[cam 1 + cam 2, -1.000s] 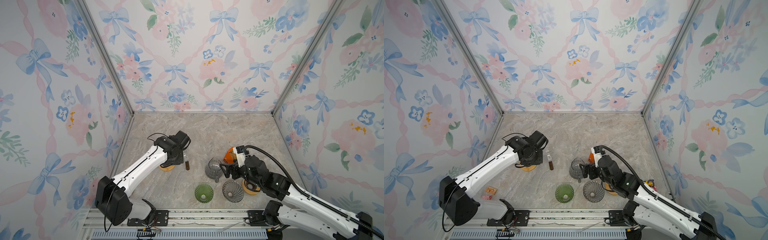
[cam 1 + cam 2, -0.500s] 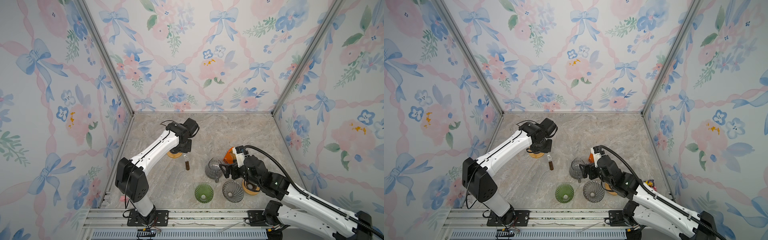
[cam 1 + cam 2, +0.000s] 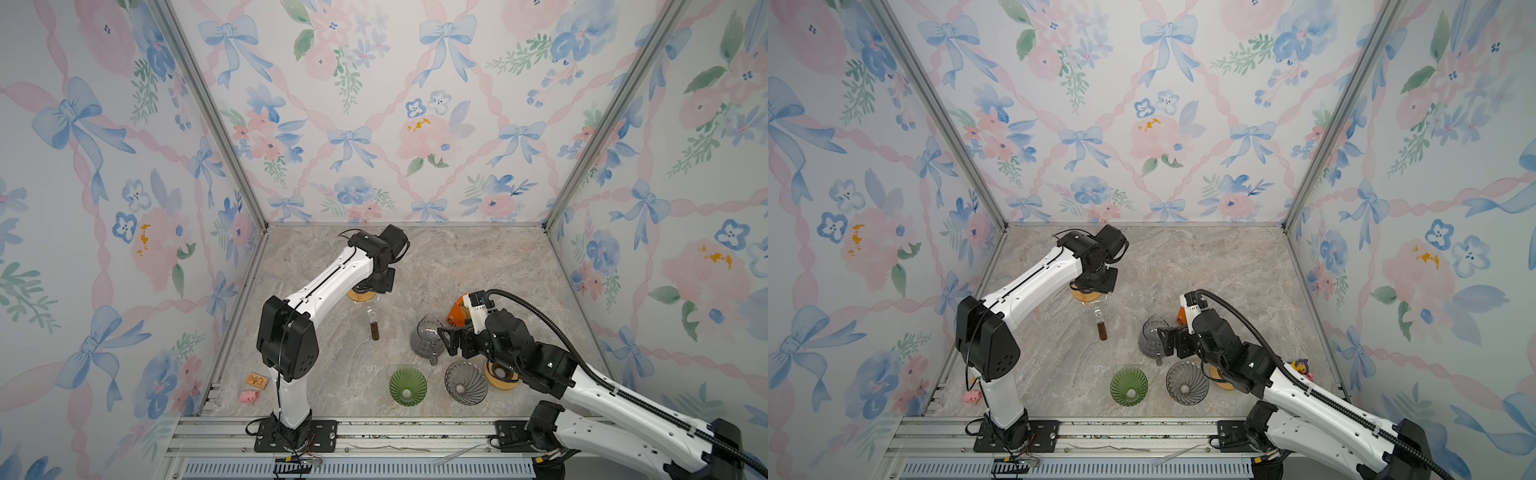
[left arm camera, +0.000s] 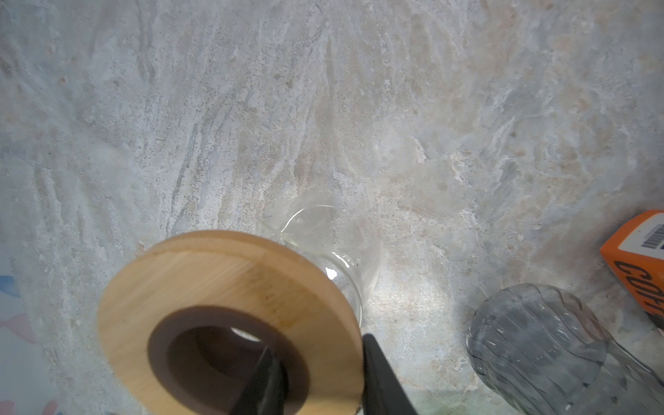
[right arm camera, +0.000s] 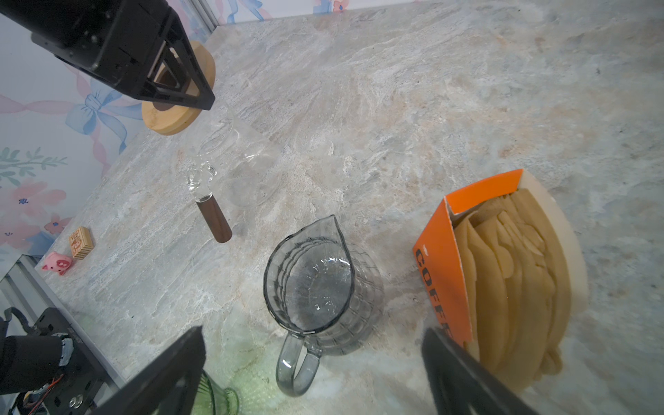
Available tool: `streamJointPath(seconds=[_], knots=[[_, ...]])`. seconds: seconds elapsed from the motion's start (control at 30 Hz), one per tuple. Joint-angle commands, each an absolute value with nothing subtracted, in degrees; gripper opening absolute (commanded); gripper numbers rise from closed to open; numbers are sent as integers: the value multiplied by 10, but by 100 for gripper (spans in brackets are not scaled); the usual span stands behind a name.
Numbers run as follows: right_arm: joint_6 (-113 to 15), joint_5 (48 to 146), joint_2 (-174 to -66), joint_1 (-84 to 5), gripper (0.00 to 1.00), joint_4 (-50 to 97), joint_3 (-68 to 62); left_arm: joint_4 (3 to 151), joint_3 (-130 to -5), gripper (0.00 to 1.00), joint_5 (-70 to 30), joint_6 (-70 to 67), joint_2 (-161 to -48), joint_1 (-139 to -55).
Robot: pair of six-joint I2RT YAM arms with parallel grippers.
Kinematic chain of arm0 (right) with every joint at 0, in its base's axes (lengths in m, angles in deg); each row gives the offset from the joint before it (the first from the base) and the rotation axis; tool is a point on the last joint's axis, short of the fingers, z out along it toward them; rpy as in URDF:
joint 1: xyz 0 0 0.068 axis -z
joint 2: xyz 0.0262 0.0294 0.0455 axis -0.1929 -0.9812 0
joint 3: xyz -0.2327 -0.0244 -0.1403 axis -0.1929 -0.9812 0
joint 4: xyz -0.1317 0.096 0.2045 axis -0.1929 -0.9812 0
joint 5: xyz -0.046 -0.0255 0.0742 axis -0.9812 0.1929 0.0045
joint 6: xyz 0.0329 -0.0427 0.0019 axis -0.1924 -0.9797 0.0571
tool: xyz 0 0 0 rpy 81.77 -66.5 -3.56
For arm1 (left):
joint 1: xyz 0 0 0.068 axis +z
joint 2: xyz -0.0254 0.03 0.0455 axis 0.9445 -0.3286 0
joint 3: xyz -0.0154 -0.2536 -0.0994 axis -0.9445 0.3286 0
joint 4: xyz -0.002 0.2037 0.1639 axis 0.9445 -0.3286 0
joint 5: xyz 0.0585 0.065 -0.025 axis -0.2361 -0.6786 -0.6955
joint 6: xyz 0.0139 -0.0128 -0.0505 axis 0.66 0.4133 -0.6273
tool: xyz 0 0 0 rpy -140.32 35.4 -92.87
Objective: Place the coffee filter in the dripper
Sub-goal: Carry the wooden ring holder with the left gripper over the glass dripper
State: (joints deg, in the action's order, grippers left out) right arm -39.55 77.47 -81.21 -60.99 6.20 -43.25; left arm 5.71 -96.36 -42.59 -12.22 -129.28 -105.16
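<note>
At the bottom centre of a top view stand a green dripper (image 3: 407,385) and a grey dripper (image 3: 466,382). Just above them the right gripper (image 3: 445,341) hangs with jaws wide apart over a grey jug (image 3: 422,340), beside the orange box (image 5: 442,273) that holds the coffee filters (image 5: 510,273). Farther back, mid-frame, the left gripper (image 4: 319,363) pinches a wooden ring (image 4: 215,280) with a brown centre (image 5: 248,176).

1. Both top views: high, front, looking down; share the whole counter (image 3: 457,266).
2. Left wrist: close over the counter beside the grey pitcher (image 4: 539,345).
3. Right wrist: close above that pitcher.
</note>
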Motion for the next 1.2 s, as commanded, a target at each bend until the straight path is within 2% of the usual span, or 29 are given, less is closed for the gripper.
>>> streamJointPath(seconds=[0.0,0.7,1.03,1.17], knots=[[-398,772,-805,-608,96,40,-419,46,-980,31,-410,-101,-1306,-1048],[-402,768,-811,-605,96,31,-412,46,-958,33,-386,-103,-1330,-1047],[-400,769,-807,-605,96,23,-406,42,-943,37,-379,-105,-1334,-1046],[-394,766,-798,-604,96,18,-408,43,-939,42,-383,-105,-1331,-1046]])
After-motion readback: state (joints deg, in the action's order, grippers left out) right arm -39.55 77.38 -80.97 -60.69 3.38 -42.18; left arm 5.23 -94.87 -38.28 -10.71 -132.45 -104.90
